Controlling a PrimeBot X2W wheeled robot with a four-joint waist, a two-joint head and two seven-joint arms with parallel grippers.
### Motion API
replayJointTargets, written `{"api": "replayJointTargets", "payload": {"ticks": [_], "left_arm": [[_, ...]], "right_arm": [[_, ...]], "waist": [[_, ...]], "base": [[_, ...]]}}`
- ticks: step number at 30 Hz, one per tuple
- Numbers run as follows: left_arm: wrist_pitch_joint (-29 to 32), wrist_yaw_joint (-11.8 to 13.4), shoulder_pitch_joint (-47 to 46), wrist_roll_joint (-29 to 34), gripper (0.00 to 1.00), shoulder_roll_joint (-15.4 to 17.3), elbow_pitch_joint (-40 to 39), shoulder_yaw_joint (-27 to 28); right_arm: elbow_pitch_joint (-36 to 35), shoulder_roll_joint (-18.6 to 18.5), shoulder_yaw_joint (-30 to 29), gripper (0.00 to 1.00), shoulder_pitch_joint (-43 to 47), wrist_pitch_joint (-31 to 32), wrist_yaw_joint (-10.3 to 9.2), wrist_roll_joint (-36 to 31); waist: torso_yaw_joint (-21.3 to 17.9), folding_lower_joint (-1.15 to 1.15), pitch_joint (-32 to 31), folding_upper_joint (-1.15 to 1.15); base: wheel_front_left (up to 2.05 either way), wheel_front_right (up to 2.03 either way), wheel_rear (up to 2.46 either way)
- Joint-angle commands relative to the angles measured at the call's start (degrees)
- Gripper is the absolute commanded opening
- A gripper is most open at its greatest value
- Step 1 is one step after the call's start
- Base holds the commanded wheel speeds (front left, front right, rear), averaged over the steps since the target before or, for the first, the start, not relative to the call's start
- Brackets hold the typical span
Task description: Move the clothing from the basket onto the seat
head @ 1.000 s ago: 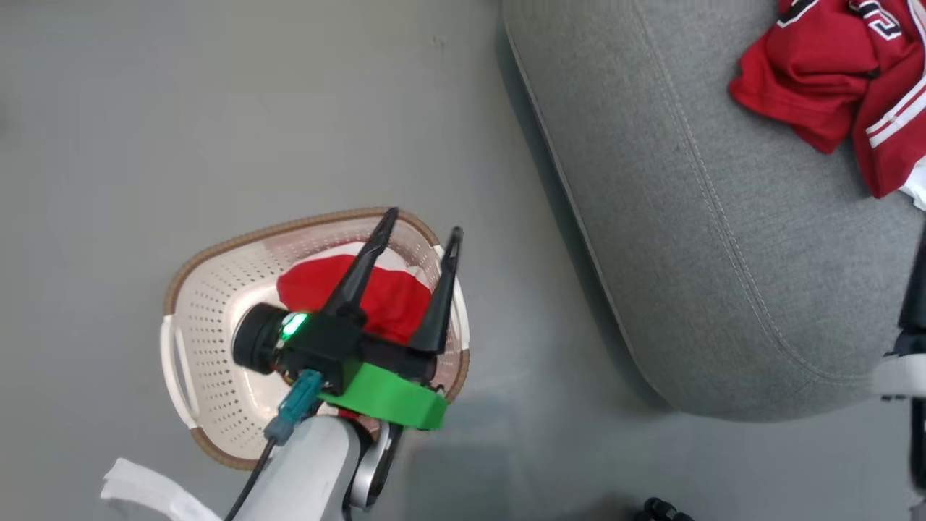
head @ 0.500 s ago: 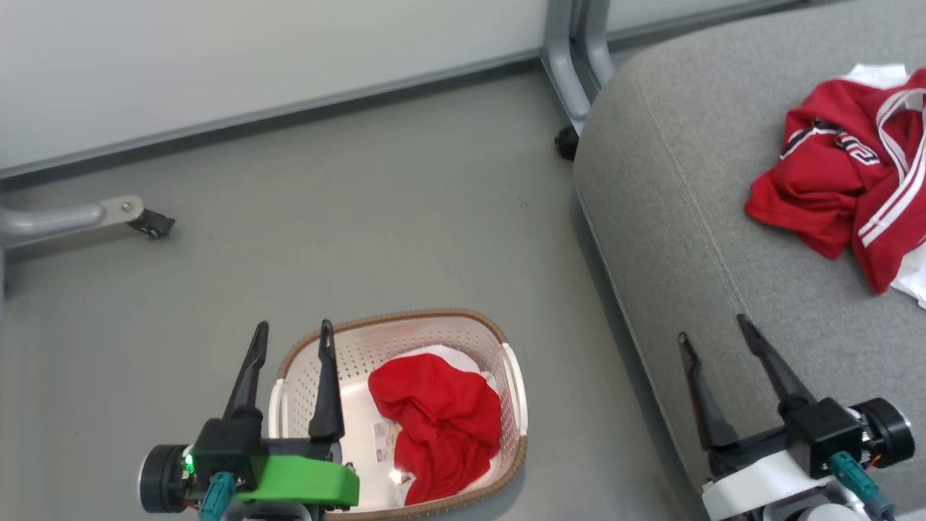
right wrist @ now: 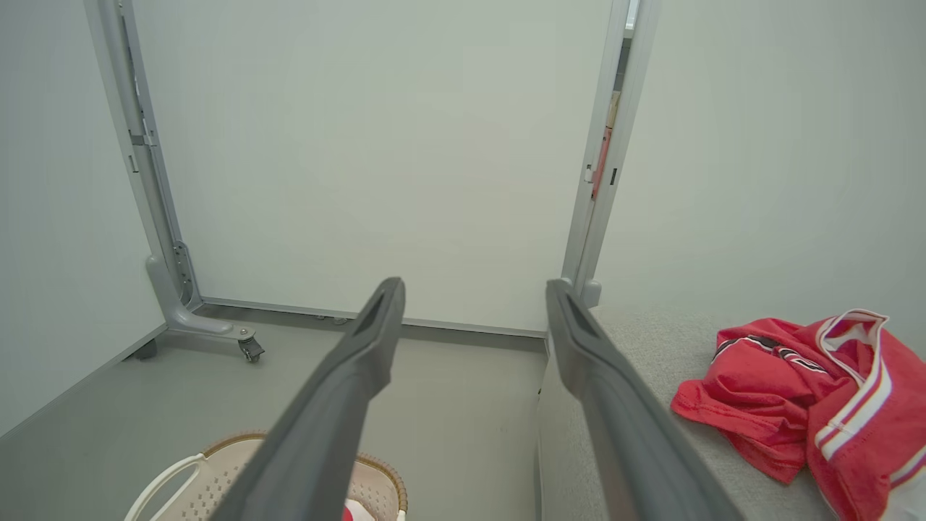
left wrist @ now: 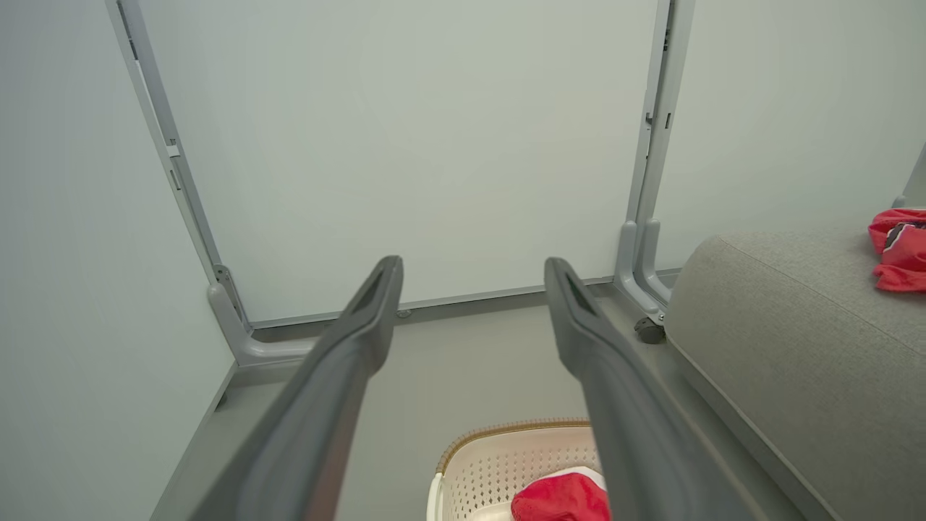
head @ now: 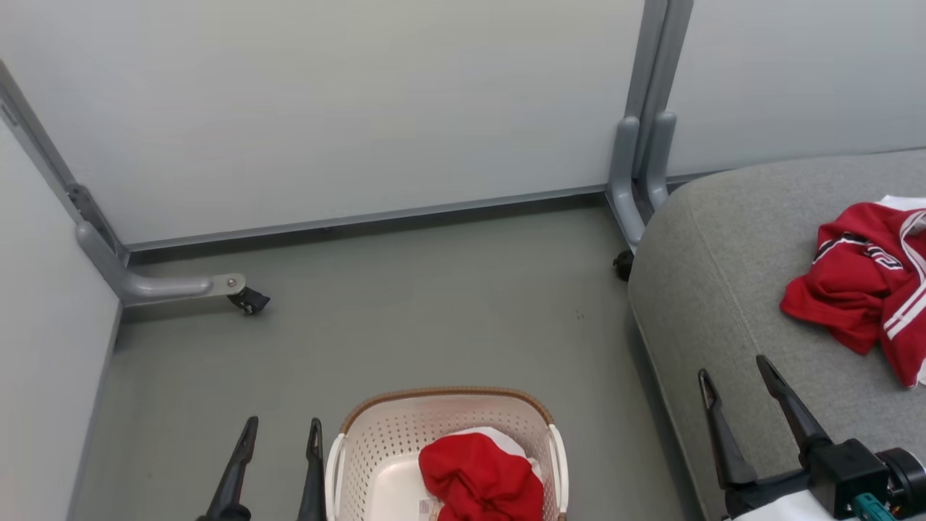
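Both arms sit low, fingers pointing up toward the partition (head: 362,108). The left claw (head: 283,423) stands open and empty just left of the basket (head: 448,395), and the right claw (head: 733,367) is open and empty above the near edge of the seat (head: 723,275). One red piece (head: 481,481) lies in the basket on the floor (head: 434,318); the jersey (head: 854,297) lies on the seat (its black-and-white lettering too crumpled to read).

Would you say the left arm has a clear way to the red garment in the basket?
Probably yes: the left gripper stands open beside the basket, and the red garment lies uncovered inside.
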Motion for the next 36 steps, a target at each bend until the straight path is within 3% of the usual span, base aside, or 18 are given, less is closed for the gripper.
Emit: {"api": "replayJointTargets", "payload": {"ticks": [1, 36], "left_arm": [[0.0, -0.2, 1.1, -0.5, 1.0, 0.0, 0.3, 0.6], [0.0, 0.1, 1.0, 0.0, 1.0, 0.0, 3.2, -0.7]], "right_arm": [[0.4, 0.1, -0.5, 1.0, 1.6, 0.0, -0.08, 0.0], [3.7, 0.2, 1.8, 1.0, 2.7, 0.0, -0.08, -0.4]], "waist": [[1.3, 0.0, -1.6, 0.0], [0.7, 0.0, -1.4, 0.0]], "base": [[0.0, 0.0, 0.0], [0.0, 0.0, 0.0]]}}
